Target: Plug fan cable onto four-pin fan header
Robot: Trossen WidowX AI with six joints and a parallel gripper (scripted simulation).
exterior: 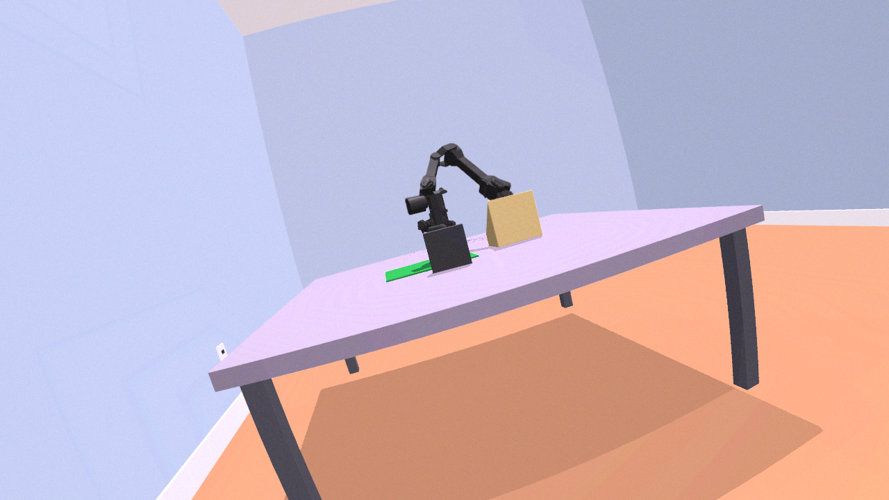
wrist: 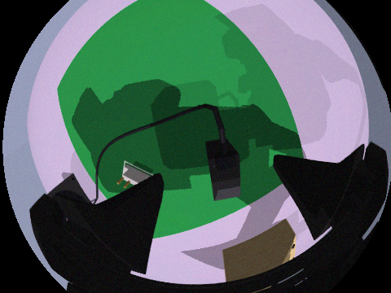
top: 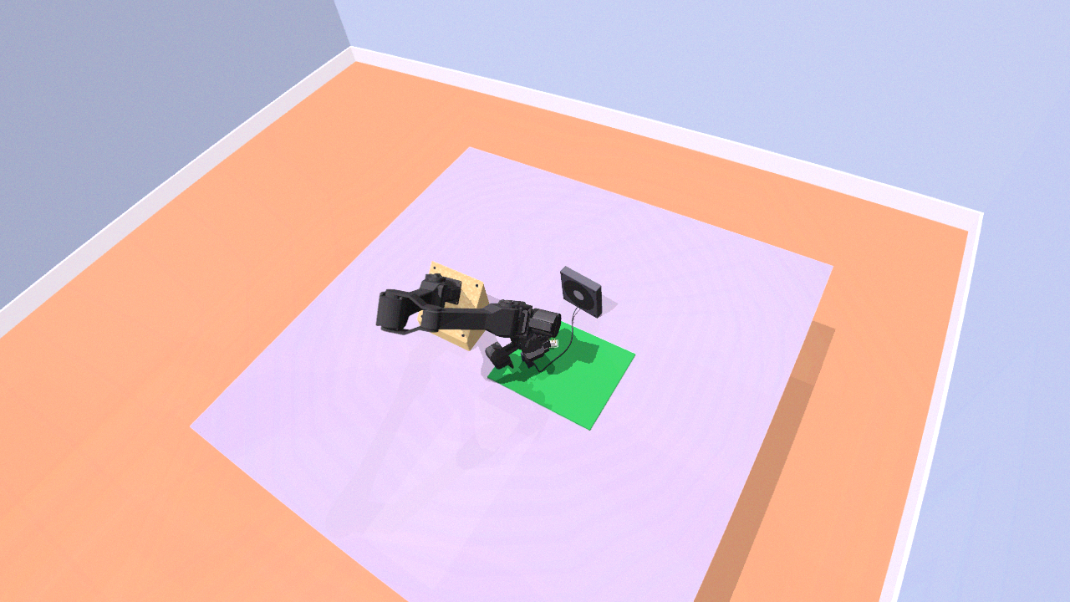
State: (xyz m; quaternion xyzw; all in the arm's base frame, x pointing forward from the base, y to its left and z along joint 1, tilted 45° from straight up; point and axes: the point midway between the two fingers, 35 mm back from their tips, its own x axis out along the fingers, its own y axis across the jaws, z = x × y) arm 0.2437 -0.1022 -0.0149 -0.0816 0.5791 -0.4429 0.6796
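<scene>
The green board (top: 591, 393) (exterior: 401, 273) (wrist: 163, 49) lies flat on the table. The white four-pin header (top: 556, 344) (wrist: 136, 172) stands on it, its copper-coloured pins bare; my left-hand finger hides part of it in the wrist view. The black plug (wrist: 225, 172) is off the header, over the board to its right in the wrist view, with the black cable (wrist: 155, 124) (top: 572, 336) leaving its far end. My gripper (top: 522, 365) (wrist: 221, 171) is wide open low above the board, its fingertips on either side of the plug in the wrist view, holding nothing. The fan hides the fingertips in the exterior view.
The dark fan (top: 579, 293) (exterior: 447, 248) (wrist: 70, 188) stands upright beside the board, joined to the cable. The tan wedge-shaped arm base (top: 472, 314) (exterior: 515, 219) (wrist: 258, 252) is on the other side, near the board's edge. The arm reaches over between them.
</scene>
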